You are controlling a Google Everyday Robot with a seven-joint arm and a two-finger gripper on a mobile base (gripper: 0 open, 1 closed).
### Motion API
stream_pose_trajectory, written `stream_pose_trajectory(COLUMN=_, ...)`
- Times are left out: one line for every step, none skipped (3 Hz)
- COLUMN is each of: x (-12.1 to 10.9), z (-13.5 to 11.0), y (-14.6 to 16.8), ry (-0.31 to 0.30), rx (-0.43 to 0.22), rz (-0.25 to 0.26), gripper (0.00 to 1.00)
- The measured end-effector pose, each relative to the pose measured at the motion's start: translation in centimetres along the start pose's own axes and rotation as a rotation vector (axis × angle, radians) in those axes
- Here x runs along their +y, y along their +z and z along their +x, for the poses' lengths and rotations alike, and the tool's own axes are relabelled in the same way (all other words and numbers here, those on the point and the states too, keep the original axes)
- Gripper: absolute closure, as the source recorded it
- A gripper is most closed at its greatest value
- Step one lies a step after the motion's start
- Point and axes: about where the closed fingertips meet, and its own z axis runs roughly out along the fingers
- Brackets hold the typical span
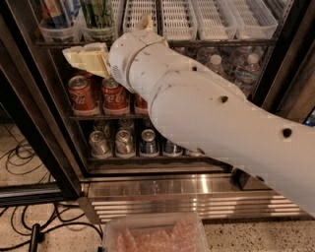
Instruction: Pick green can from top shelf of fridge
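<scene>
The green can (98,11) stands at the left of the top shelf (206,43) of the fridge (34,98), in a clear tray, its top cut off by the picture's edge. A blue-and-white can (59,12) stands to its left. My gripper (87,57), cream-coloured at the end of the big white arm (197,103), is just below the green can's tray, in front of the shelf edge. It holds nothing that I can see.
White slotted trays (177,19) line the top shelf. Red cola cans (81,93) and water bottles (241,66) stand on the rack below, silver-topped cans (98,142) lower down. The steel slatted base (197,197), floor cables (19,157) and a clear tub (152,236) lie below.
</scene>
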Motion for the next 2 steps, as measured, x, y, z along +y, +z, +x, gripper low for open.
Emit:
stream_pose_trajectory(x=0.7, z=0.0, y=2.0, ry=-0.004, rx=-0.019, rz=-0.003, gripper=0.12)
stream_pose_trajectory(x=1.8, z=0.1, y=4.4, ry=-0.011, rx=-0.024, rz=-0.015, gripper=0.23)
